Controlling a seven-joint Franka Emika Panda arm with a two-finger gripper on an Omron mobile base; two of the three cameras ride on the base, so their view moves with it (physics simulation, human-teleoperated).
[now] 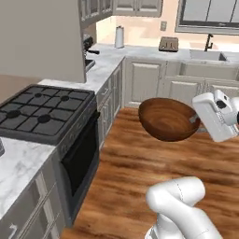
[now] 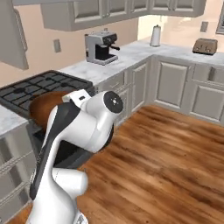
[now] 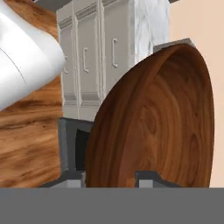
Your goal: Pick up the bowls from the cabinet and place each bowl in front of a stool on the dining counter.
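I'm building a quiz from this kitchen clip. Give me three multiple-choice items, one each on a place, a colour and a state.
1. Where is the bowl?
A. on the stove
B. in the air over the wood floor
C. in the sink

2. What colour is the bowl?
A. brown wood-look
B. red
C. white

3. What is the gripper doing?
A. open, empty
B. shut on a toaster
C. shut on the bowl's rim

Answers: 1 B, the left base view shows it held up over the floor. 2 A, wood grain shows. 3 C, the hand view shows the fingertips either side of the rim.
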